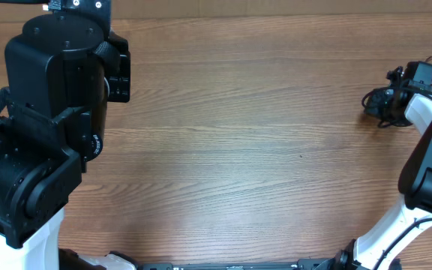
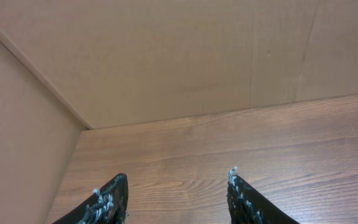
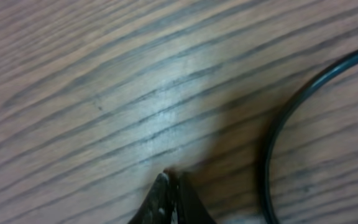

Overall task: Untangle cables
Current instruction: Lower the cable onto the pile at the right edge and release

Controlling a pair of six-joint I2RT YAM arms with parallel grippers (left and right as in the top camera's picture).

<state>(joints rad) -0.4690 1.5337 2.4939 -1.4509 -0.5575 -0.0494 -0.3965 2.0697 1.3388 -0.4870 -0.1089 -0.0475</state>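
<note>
Marking right gripper (image 3: 169, 186) pinched shut, nothing seen between tips, low over table (image 1: 261, 150). Spotting cable (image 3: 270, 144) just beside right gripper, on its right, lying flat in a curved loop, ungrasped (one arc only, plugs out of view). Likely set low there to hook that loop. Tagging left gripper (image 2: 176, 180) part open, empty, well apart from right gripper, likely parked clear.

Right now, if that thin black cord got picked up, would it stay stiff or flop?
Probably floppy: the cord lies in a smooth curve on the table, so it would likely droop when lifted. It looks thin, so it is probably light. Pushed, it would likely bend and slide rather than roll.
</note>
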